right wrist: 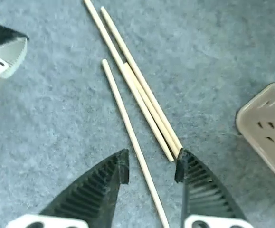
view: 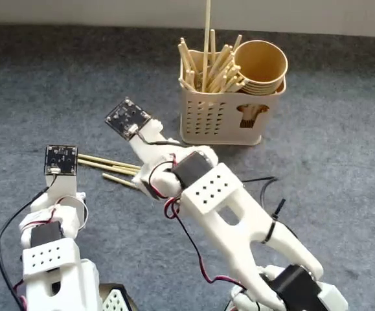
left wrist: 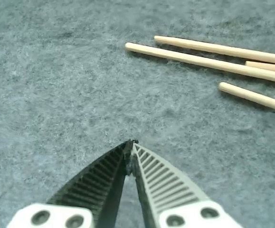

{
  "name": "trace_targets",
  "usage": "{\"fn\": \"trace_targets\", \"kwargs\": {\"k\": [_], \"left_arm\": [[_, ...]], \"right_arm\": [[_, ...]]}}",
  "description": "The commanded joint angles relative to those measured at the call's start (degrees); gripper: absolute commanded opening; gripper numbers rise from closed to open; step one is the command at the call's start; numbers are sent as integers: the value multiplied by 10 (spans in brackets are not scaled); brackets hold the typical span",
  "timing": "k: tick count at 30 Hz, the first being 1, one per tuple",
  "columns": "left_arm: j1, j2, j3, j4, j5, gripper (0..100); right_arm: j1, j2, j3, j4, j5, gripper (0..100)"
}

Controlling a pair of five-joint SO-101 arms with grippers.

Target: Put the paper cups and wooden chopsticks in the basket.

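Several loose wooden chopsticks (view: 109, 166) lie on the grey carpet between the two arms. My right gripper (right wrist: 151, 166) hangs open low over them. One single chopstick (right wrist: 132, 142) runs between its fingers, and the ends of a bundle of chopsticks (right wrist: 149, 111) lie by one fingertip. My left gripper (left wrist: 131, 145) is shut and holds nothing, a short way from the chopstick ends (left wrist: 208, 59). The beige basket (view: 219, 120) stands at the back. It holds stacked paper cups (view: 260, 65) and many chopsticks (view: 210, 65).
A corner of the basket (right wrist: 268, 128) is close beside my right gripper. The left arm's gripper (right wrist: 2, 47) shows beyond the chopsticks in the right wrist view. Grey carpet (view: 329, 168) covers the whole table, and cables trail along the right arm (view: 239, 207).
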Motion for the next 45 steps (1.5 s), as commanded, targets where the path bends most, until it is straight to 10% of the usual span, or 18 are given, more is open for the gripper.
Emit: {"fn": "trace_targets", "kwargs": {"k": [1, 28, 45], "left_arm": [[-36, -9, -7, -28, -1, 8], [-36, -9, -5, -29, -1, 8], [-35, -9, -4, -31, -1, 8]], "right_arm": [[-10, 42, 7, -50, 8, 170], [-30, 284, 6, -145, 27, 86], [13, 57, 99, -121, 105, 3]]}}
